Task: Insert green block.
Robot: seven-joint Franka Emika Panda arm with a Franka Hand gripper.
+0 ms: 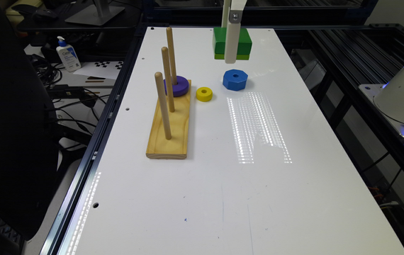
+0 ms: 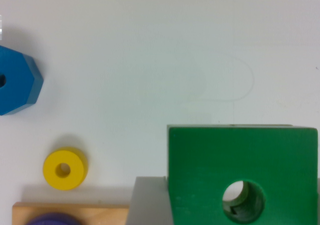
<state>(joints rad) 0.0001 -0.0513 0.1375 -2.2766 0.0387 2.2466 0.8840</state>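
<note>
The green block (image 1: 242, 40) hangs above the far end of the white tabletop (image 1: 223, 184), raised off the surface; its lime bottom layer faces down. A white finger of the gripper (image 1: 231, 53) crosses the block's near face in the exterior view. The wrist view shows the block (image 2: 210, 160) from above with its round centre hole, a grey finger beside one edge. The jaws are clamped on it.

The blue octagonal block (image 1: 235, 79) lies just nearer the camera. The yellow ring (image 1: 204, 94) lies beside the wooden peg base (image 1: 170, 134). A purple ring (image 1: 180, 86) sits on the farthest of three pegs.
</note>
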